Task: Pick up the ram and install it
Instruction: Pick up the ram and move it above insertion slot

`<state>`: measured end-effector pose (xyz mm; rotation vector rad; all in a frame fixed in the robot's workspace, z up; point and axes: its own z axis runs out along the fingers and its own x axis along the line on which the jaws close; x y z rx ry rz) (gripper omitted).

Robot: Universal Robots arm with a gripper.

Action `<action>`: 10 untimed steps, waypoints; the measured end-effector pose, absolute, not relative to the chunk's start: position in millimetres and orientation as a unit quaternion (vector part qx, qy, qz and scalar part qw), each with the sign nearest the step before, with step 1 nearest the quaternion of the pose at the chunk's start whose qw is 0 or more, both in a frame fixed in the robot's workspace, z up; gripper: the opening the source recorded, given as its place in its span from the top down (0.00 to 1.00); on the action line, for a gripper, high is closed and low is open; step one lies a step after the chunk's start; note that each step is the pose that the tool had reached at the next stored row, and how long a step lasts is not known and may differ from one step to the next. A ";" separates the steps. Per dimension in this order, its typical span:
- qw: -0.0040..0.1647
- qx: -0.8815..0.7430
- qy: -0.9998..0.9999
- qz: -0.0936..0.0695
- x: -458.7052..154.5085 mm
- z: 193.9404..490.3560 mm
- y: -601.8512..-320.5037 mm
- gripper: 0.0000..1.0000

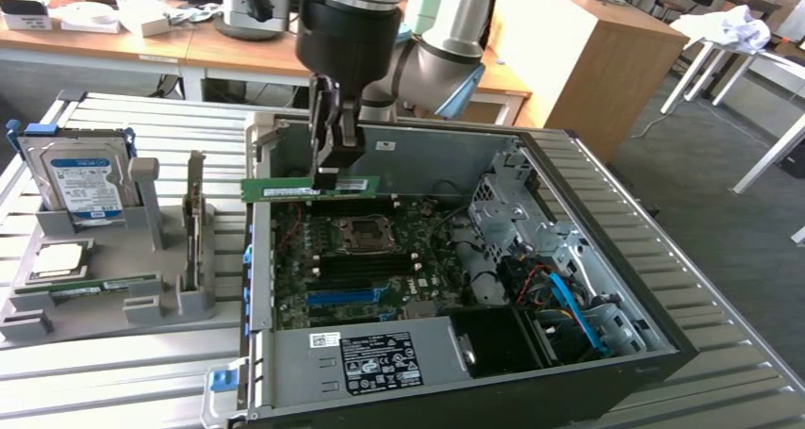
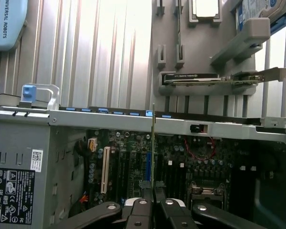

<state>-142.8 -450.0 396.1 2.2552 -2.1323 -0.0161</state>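
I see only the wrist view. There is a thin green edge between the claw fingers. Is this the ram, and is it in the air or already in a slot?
Observer: It is the ram. The exterior view shows its flat side, a long green stick held level by the claw, in the air above the motherboard.
Operator: Above which part of the board?
Observer: It seems to hang on the near side of the CPU socket, around the blue slot. I cannot judge the exact depth.
Operator: What lies in the grey holder?
Observer: A second green stick lies low in the holder, at the exterior view's left of the case.
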 end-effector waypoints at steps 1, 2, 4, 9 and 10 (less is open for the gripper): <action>0.019 0.726 -0.687 -0.005 -142.2 396.1 -450.0 0.87; 0.019 0.726 -0.687 -0.005 -141.6 396.1 -450.0 0.87; 0.019 0.726 -0.687 -0.005 -140.3 396.1 -450.0 0.87; 0.019 0.726 -0.687 -0.005 -137.1 396.1 -450.0 0.87; 0.019 0.726 -0.687 -0.005 -136.3 396.1 -450.0 0.87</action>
